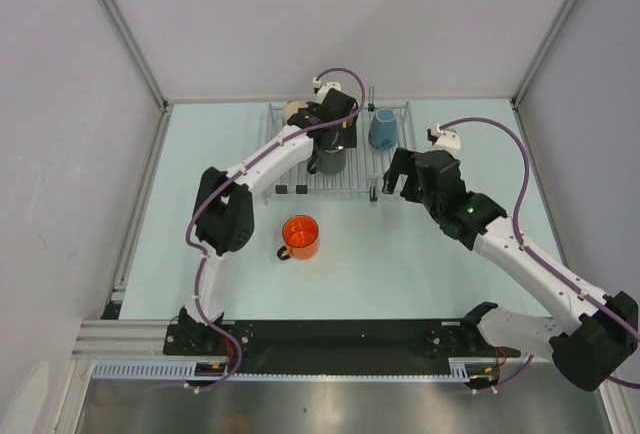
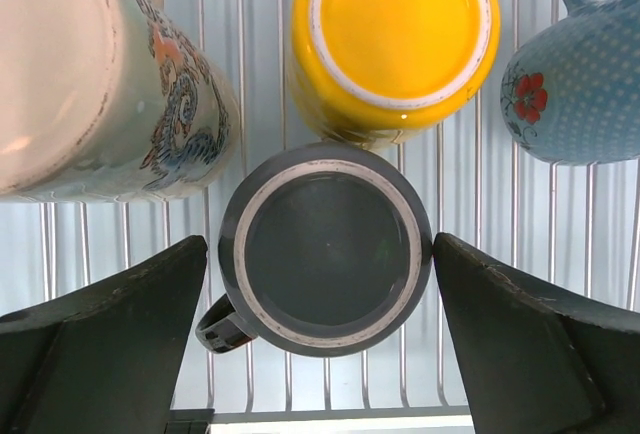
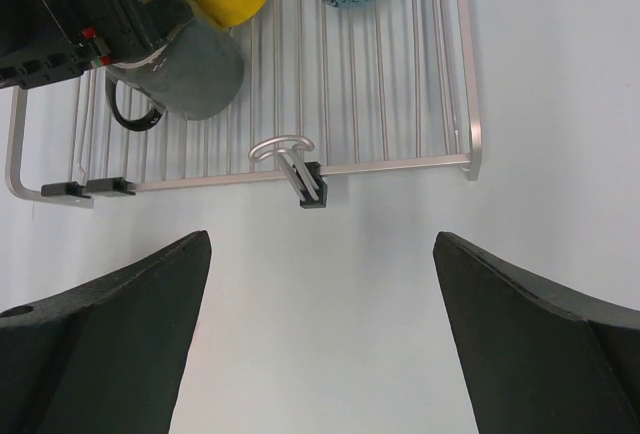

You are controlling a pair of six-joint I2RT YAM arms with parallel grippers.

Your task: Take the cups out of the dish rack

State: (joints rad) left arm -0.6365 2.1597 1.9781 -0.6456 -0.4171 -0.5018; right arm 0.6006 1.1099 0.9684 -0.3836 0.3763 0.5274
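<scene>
The dish rack (image 1: 395, 159) stands at the back of the table. In the left wrist view a dark grey cup (image 2: 325, 249) stands upside down on its bars (image 2: 300, 384), with a yellow cup (image 2: 395, 44), a cream-beige cup (image 2: 90, 74) and a light blue cup (image 2: 575, 84) behind it. My left gripper (image 2: 320, 244) is open, one finger on each side of the dark grey cup; the right finger is almost touching it. An orange cup (image 1: 300, 237) stands on the table in front of the rack. My right gripper (image 3: 320, 239) is open and empty over the bare table by the rack's front edge.
A wire hook on a black foot (image 3: 300, 169) sticks out at the rack's front rail. The rack's right corner (image 3: 470, 159) lies just ahead of my right gripper. Frame posts and grey walls enclose the table on three sides.
</scene>
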